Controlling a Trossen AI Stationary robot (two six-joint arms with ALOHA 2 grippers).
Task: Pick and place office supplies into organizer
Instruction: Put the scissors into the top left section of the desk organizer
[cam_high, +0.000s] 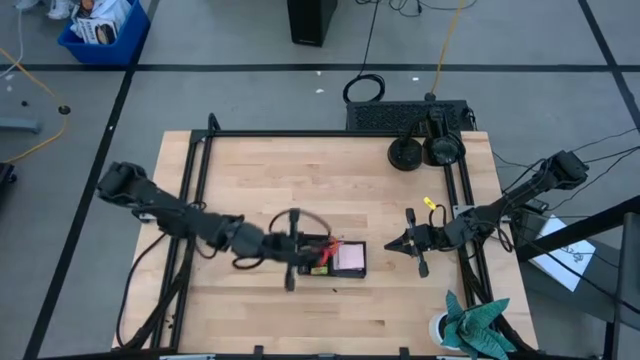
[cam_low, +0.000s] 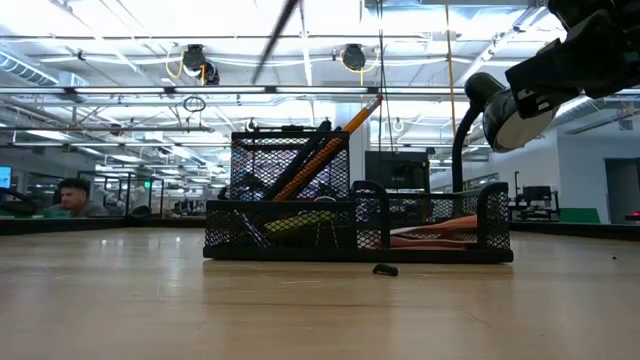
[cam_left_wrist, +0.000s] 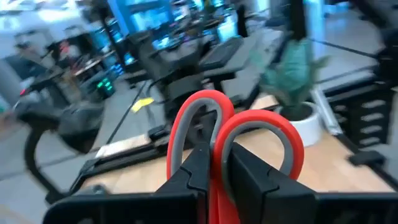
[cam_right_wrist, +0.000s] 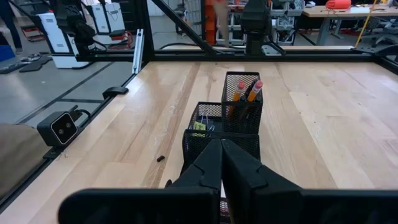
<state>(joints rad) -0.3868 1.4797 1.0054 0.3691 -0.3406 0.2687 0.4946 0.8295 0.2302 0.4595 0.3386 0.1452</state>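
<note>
The organizer (cam_high: 335, 258) is a black mesh tray at the table's middle. Its tall cup (cam_right_wrist: 241, 93) holds orange pencils (cam_right_wrist: 254, 90), and a pink sticky-note pad (cam_high: 350, 258) lies in its right part. My left gripper (cam_high: 297, 248) is over the organizer's left end, shut on the red-handled scissors (cam_left_wrist: 249, 134). My right gripper (cam_high: 390, 243) is shut and holds nothing, a short way to the organizer's right, pointing at it (cam_right_wrist: 222, 146). A tiny black binder clip (cam_low: 385, 269) lies on the table in front of the organizer. My left gripper pinches the scissors between its two fingers where the two red handle loops meet (cam_left_wrist: 214, 165). The loops stick out beyond the fingertips toward the table's right. The blades are hidden behind the fingers, so I cannot tell whether they touch the organizer.
A teal plant in a white pot (cam_high: 470, 325) stands at the near right corner. A black desk lamp with a round base and head stands at the far right edge, and a small yellow tag is on my right arm's cable. A person (cam_low: 70, 195) sits beyond the table.
</note>
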